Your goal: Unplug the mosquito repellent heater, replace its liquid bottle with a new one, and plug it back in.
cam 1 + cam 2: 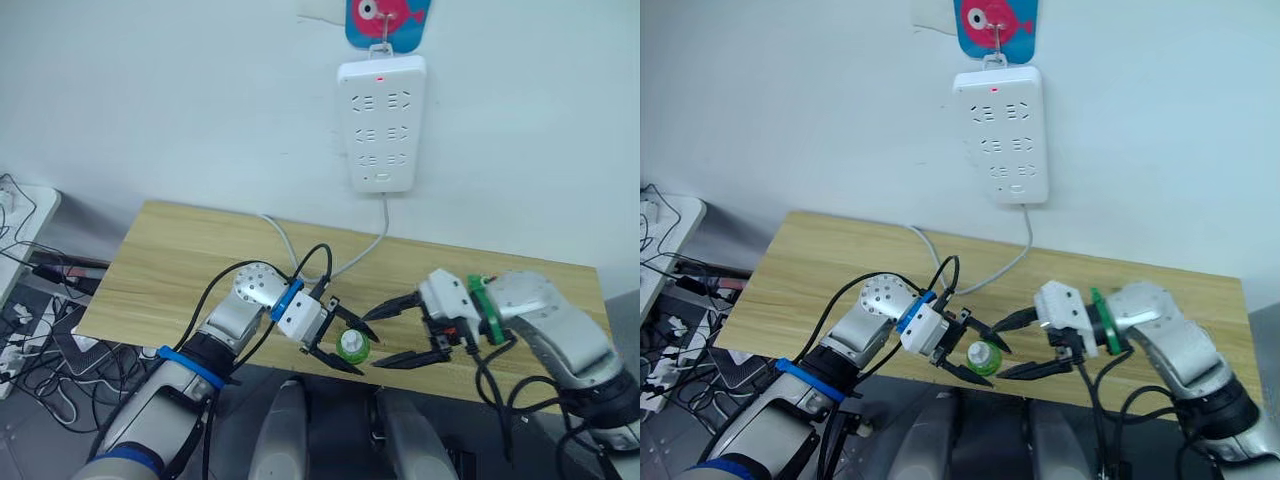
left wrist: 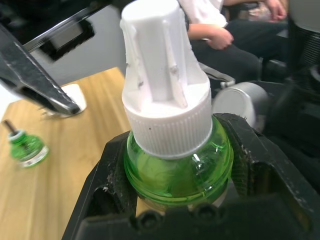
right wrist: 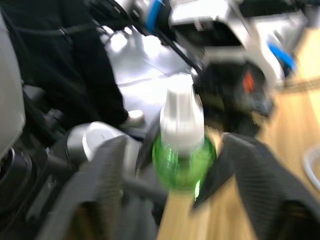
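Note:
My left gripper [image 1: 345,346] is shut on the new one [image 2: 175,150], a green bottle with a white pointed cap, held just off the table's front edge. The cap points up, and my right gripper [image 1: 375,338] stands open with its fingers [image 3: 100,170] spread on either side of the bottle [image 3: 182,155], apart from it. Its liquid bottle [image 2: 27,147], green with a bare dark wick, stands on the table. A white rounded piece [image 2: 72,96] that may be the heater lies beyond it, partly hidden behind a right finger.
A white power strip [image 1: 381,122] hangs on the wall above the wooden table [image 1: 180,260], and its cable [image 1: 350,262] trails over the tabletop. Cables and boxes lie on the floor at the left [image 1: 25,320]. A seated person [image 2: 220,35] is on the near side of the table.

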Motion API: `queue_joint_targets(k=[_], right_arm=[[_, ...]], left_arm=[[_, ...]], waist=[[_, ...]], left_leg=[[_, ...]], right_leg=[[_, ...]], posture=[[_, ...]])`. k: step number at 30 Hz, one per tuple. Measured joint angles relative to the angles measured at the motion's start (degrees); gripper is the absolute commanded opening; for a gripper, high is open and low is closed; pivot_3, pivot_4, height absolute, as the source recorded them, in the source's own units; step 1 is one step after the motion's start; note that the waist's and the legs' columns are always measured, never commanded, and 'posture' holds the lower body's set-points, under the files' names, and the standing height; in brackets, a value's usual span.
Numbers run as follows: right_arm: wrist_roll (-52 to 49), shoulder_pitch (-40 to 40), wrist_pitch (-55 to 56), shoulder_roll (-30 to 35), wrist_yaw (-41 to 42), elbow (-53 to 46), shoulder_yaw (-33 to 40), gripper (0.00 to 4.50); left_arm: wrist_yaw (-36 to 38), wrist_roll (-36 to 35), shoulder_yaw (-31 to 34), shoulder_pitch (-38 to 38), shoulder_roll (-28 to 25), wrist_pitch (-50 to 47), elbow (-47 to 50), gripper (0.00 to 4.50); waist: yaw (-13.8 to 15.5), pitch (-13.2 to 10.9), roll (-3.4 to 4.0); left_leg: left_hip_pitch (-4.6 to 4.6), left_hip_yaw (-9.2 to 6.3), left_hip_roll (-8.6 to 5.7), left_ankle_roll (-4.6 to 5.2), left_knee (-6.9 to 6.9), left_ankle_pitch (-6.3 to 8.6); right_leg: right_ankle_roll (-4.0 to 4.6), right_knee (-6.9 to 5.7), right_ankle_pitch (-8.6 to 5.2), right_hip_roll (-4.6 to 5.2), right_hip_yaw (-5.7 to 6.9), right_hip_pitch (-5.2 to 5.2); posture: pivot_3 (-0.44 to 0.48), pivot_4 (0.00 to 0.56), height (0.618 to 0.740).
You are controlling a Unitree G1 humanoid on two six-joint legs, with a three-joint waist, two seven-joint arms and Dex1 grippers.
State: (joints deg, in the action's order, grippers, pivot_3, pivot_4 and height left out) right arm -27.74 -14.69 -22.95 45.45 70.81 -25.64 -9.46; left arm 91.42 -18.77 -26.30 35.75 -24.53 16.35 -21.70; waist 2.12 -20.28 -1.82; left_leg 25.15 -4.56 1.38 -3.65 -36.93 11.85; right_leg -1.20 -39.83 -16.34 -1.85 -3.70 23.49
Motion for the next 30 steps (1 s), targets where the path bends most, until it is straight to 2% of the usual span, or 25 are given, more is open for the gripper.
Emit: queue_joint_targets(k=[3,6,9,13,20,30], right_arm=[[-0.85,7.26,-3.25,0.03,-7.51,-7.61,5.58,4.48],[-0.10,12.89,-7.21,-4.97,-19.38,-15.43,8.17,4.48],[3.25,15.78,-10.58,-9.82,-30.42,-20.84,7.03,4.48],[9.14,15.66,-13.19,-14.84,-40.44,-22.58,0.30,4.48],[15.05,11.84,-13.75,-19.89,-47.00,-19.87,-6.00,4.48],[17.05,14.03,-12.48,-20.73,-47.90,-18.19,-5.15,4.48]], left_arm=[[-1.92,1.32,1.80,1.34,2.26,-0.15,-2.62,2.26],[-4.04,2.60,2.85,2.10,3.63,-0.98,-4.57,2.26],[-5.55,3.62,3.74,2.17,4.46,-1.39,-5.14,2.26],[-6.81,4.22,4.29,1.94,4.60,-2.92,-5.16,2.26],[-7.18,4.72,4.31,1.33,4.80,-5.01,-4.23,2.26],[-7.57,5.32,4.41,1.34,5.18,-6.24,-3.34,2.26]], waist=[[-0.42,-0.01,0.00],[-1.01,-0.01,0.00],[-1.46,-0.01,0.01],[-1.77,-0.01,0.01],[-2.01,-0.01,0.01],[-2.02,-0.01,0.01]], left_leg=[[-0.01,-0.04,0.04,-0.01,-0.01,0.00],[-0.06,-0.03,0.12,-0.02,0.01,-0.01],[-0.12,0.01,0.14,-0.04,0.04,-0.02],[-0.12,0.06,0.11,-0.05,0.06,-0.02],[-0.09,0.08,0.08,-0.05,0.08,-0.02],[-0.09,0.08,0.08,-0.04,0.09,-0.02]], right_leg=[[-0.08,-0.05,-0.05,-0.02,-0.04,0.00],[-0.16,-0.12,-0.10,-0.10,-0.13,0.01],[-0.18,-0.14,-0.10,-0.12,-0.17,0.02],[-0.18,-0.09,-0.11,-0.12,-0.17,0.03],[-0.18,-0.06,-0.11,-0.10,-0.14,0.05],[-0.18,-0.05,-0.11,-0.10,-0.13,0.05]], posture=[[0.124,0.359,0.740],[0.119,0.360,0.740],[0.114,0.363,0.740],[0.108,0.360,0.740],[0.116,0.350,0.740],[0.113,0.347,0.740]])
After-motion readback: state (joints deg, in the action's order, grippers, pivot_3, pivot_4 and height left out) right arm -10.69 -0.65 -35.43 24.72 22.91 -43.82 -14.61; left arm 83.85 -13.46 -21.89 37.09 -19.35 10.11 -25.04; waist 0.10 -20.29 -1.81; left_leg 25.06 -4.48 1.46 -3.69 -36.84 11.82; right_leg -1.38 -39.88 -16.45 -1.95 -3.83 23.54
